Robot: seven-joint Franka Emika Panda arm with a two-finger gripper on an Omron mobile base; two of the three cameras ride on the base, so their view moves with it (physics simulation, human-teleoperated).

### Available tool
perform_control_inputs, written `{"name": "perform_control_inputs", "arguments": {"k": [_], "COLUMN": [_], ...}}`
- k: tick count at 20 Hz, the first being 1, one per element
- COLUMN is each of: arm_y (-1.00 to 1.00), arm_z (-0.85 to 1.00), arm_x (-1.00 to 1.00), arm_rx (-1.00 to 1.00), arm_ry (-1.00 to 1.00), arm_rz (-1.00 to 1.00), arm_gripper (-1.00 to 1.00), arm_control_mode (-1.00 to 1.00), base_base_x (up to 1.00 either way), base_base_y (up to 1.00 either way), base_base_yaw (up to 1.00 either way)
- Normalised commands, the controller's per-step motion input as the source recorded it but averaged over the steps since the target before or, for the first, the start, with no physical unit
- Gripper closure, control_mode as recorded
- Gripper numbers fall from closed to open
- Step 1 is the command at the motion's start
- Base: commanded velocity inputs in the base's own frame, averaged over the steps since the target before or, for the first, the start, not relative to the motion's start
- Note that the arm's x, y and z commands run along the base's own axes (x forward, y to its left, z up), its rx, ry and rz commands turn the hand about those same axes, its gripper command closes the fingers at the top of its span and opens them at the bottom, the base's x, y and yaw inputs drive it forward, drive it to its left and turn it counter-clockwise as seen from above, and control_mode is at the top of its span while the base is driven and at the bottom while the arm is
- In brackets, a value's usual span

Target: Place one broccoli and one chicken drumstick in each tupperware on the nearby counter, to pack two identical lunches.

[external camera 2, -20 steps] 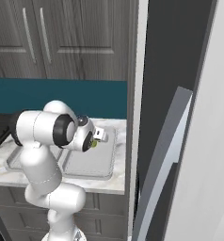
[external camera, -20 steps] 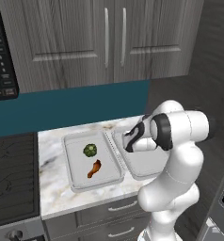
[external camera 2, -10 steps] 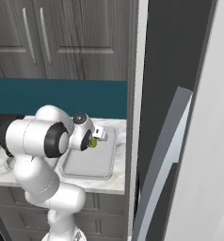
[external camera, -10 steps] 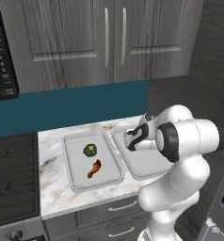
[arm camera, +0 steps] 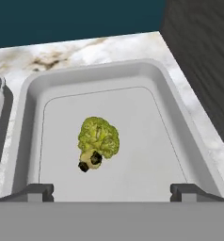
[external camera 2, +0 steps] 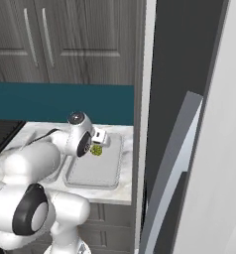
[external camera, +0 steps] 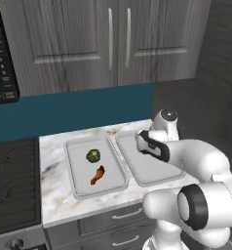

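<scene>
Count: 2 tupperware on the desk [external camera: 54, 205], side by side, long edges nearly touching.

Left tupperware [external camera: 75, 183]: 1 broccoli [external camera: 93, 156] toward the back, 1 chicken drumstick [external camera: 98, 175] just in front of it, the two close but apart.

Right tupperware [arm camera: 29, 89]: 1 broccoli piece [arm camera: 98, 141], pale green, lying on its side on the floor of the container, stalk end toward the camera in hand view, roughly mid-tray. No contact w/ the walls.

Totals seen: broccoli x2, drumstick x1, containers x2.

End effector [arm camera: 112, 190] above the right tupperware, jaws spread wide, nothing between them; the 2 tips sit at either side of the hand view's bottom edge, broccoli lying below and free of both. In right base view the end effector [external camera 2: 97, 144] is over the tray's back half, w/ the green piece just beside it.

Black stovetop [external camera: 13, 185] adjoins the desk on the left.
</scene>
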Motion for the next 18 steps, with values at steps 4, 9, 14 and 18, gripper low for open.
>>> {"name": "perform_control_inputs", "arguments": {"k": [4, 9, 14, 18], "arm_y": [0.00, 0.00, 0.02, 0.21], "arm_z": [0.19, 0.17, 0.33, 0.04], "arm_x": [-0.77, -0.86, -0.75, -0.81], "arm_rx": [-0.01, -0.02, -0.02, -0.06], "arm_ry": [0.26, 0.03, 0.00, 0.00], "arm_rz": [0.00, 0.05, 0.08, 0.10], "arm_gripper": [-1.00, -1.00, -1.00, -1.00], "arm_control_mode": [-1.00, -1.00, -1.00, -1.00], "base_base_x": [0.00, 0.00, 0.00, 0.00], "base_base_y": [0.00, 0.00, 0.00, 0.00], "base_base_yaw": [0.00, 0.00, 0.00, 0.00]}}
